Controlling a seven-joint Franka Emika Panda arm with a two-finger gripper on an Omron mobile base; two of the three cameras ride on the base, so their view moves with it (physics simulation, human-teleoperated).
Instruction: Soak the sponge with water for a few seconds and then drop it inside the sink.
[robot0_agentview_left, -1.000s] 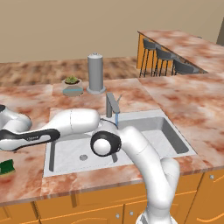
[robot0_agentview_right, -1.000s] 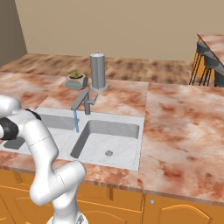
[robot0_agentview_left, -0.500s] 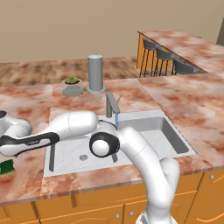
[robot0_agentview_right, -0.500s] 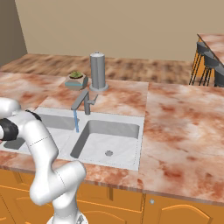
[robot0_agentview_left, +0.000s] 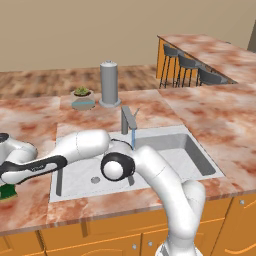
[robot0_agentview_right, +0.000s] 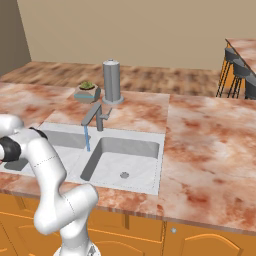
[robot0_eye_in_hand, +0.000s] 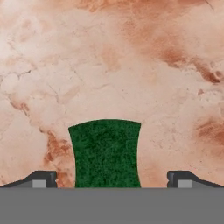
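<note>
The arm's dark forearm band carries small white lettering, too small to read in the left base view; no other writing shows anywhere.

The sponge (robot0_eye_in_hand: 105, 153) lies flat on the marble counter (robot0_agentview_left: 30, 117), dark green face up, to the left of the sink (robot0_agentview_left: 197, 157) and near the counter's front edge. In the hand view it sits between the two fingertips (robot0_eye_in_hand: 41, 179), with bare marble on either side of it and neither tip touching it. The gripper (robot0_eye_in_hand: 111, 180) is spread wide, holding nothing, poised directly above the sponge.

The water (robot0_agentview_left: 133, 140) falls in a thin blue stream from the faucet (robot0_agentview_left: 127, 119) down to the sink. Behind the faucet stand a grey cylinder (robot0_agentview_left: 109, 83) and a small potted plant (robot0_agentview_left: 82, 98), well apart from the sponge. Open counter stretches behind the sponge and to its left.
</note>
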